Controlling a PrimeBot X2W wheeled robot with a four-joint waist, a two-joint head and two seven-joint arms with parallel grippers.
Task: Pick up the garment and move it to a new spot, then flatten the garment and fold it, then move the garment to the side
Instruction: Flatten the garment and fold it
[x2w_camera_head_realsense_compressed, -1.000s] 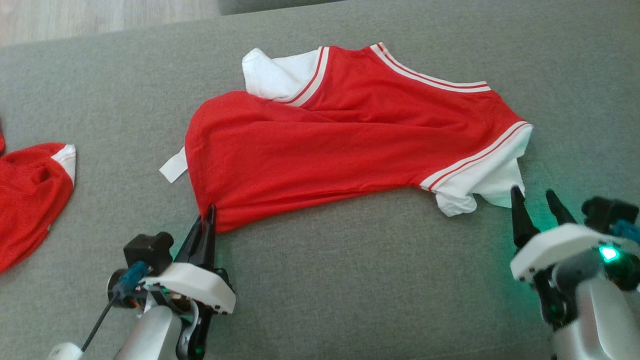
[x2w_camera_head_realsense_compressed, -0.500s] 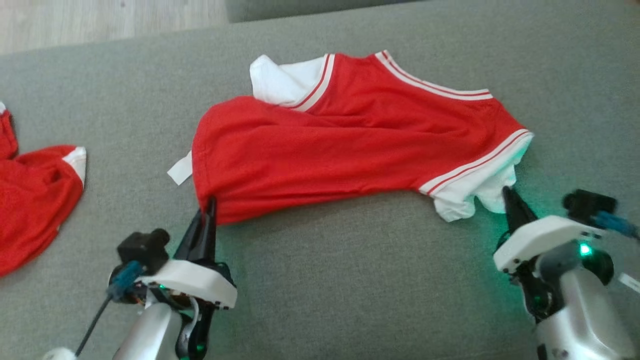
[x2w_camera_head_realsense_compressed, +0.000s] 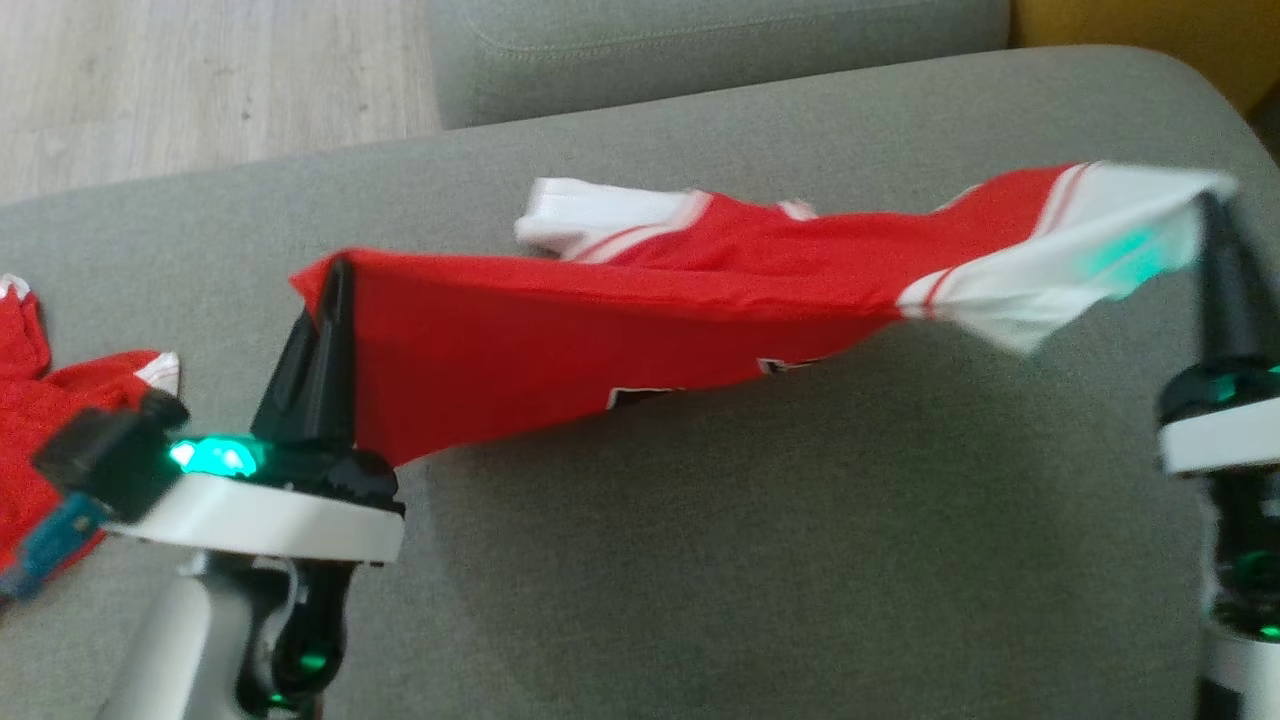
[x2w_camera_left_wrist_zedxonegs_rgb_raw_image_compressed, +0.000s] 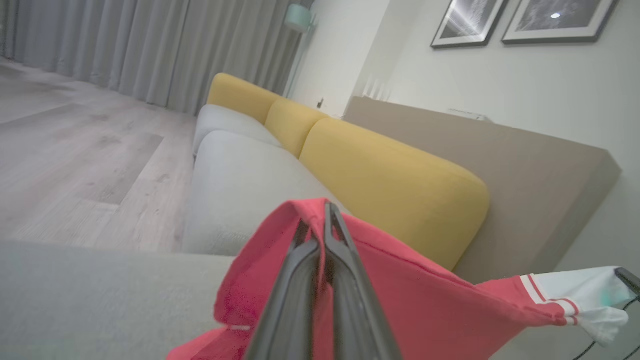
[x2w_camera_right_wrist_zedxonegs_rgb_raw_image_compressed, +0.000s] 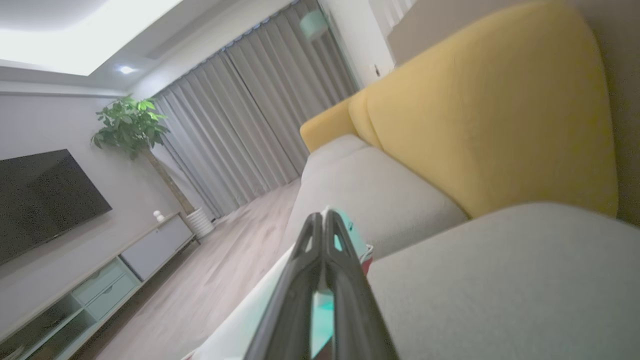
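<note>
The red garment (x2w_camera_head_realsense_compressed: 560, 330) with white striped sleeves hangs stretched above the grey sofa seat (x2w_camera_head_realsense_compressed: 760, 560), held at both ends. My left gripper (x2w_camera_head_realsense_compressed: 338, 272) is shut on its red hem corner at the left; the left wrist view shows those fingers (x2w_camera_left_wrist_zedxonegs_rgb_raw_image_compressed: 325, 235) pinching red cloth (x2w_camera_left_wrist_zedxonegs_rgb_raw_image_compressed: 425, 300). My right gripper (x2w_camera_head_realsense_compressed: 1212, 205) is shut on the white sleeve (x2w_camera_head_realsense_compressed: 1090, 255) at the far right. In the right wrist view the closed fingers (x2w_camera_right_wrist_zedxonegs_rgb_raw_image_compressed: 322, 235) clamp pale cloth (x2w_camera_right_wrist_zedxonegs_rgb_raw_image_compressed: 240, 320). The far white sleeve (x2w_camera_head_realsense_compressed: 600, 205) still touches the seat.
A second red and white garment (x2w_camera_head_realsense_compressed: 50, 420) lies crumpled at the left edge of the seat. Another grey cushion (x2w_camera_head_realsense_compressed: 700, 40) and wooden floor (x2w_camera_head_realsense_compressed: 200, 80) lie beyond. Yellow backrest cushions (x2w_camera_left_wrist_zedxonegs_rgb_raw_image_compressed: 390, 175) stand behind the sofa.
Both grippers have risen, lifting the garment off the seat and stretching it between them. The right gripper closed on the white sleeve. The head camera has shifted.
</note>
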